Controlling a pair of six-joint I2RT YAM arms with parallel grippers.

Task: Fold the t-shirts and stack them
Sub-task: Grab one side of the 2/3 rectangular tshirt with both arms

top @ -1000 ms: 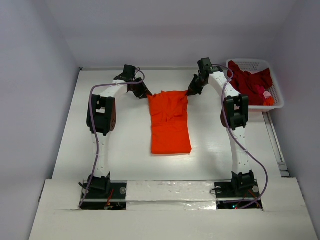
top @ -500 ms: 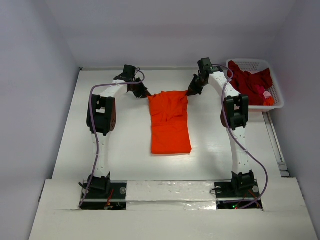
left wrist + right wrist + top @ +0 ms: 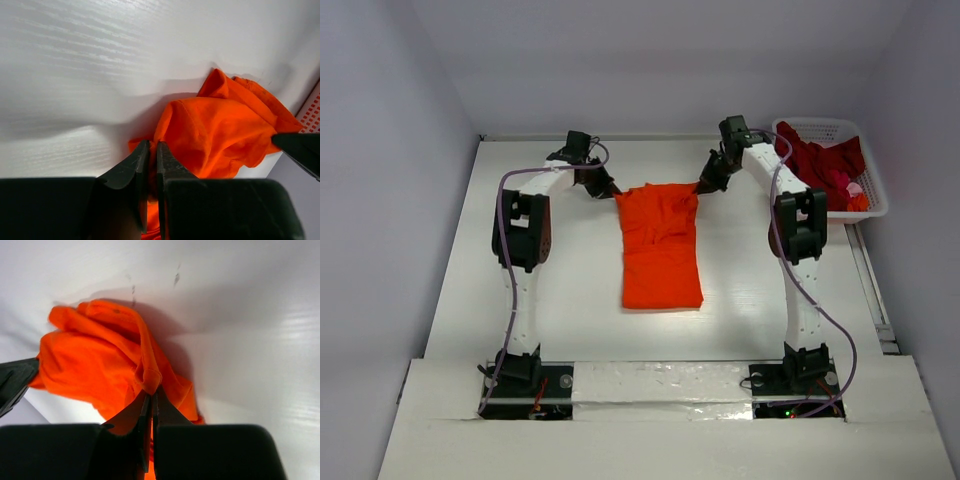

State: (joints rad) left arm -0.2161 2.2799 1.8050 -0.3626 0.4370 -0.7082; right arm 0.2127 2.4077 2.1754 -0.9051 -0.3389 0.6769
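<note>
Left of the white basket [image 3: 873, 208], out on the white table [image 3: 550, 290], lies the orange t-shirt [image 3: 661, 255]. It is soft cloth, folded into a long thin block. Its long side runs from front to back, the same way as the basket's left wall. Its far end sits level with the basket, and its near end comes closer to the arm bases than the basket does. The near end is flat and smooth with a straight edge. The far end is lumpy and full of wrinkles. I cannot tell which end the neck is at

The left gripper [image 3: 152, 150] pinches the far corner that is farther from the basket. Its jaws are almost together, with a fold of orange cloth squeezed between them. The right gripper [image 3: 151, 397] pinches the far corner nearer the basket in the same tight way

The table top is hard, with thin wood lines on it. The basket is stiff plastic with rows of little holes and round corners. Dark red t-shirts [image 3: 817, 165] sit inside it in a soft crumpled heap, and some red cloth flops over its left rim
</note>
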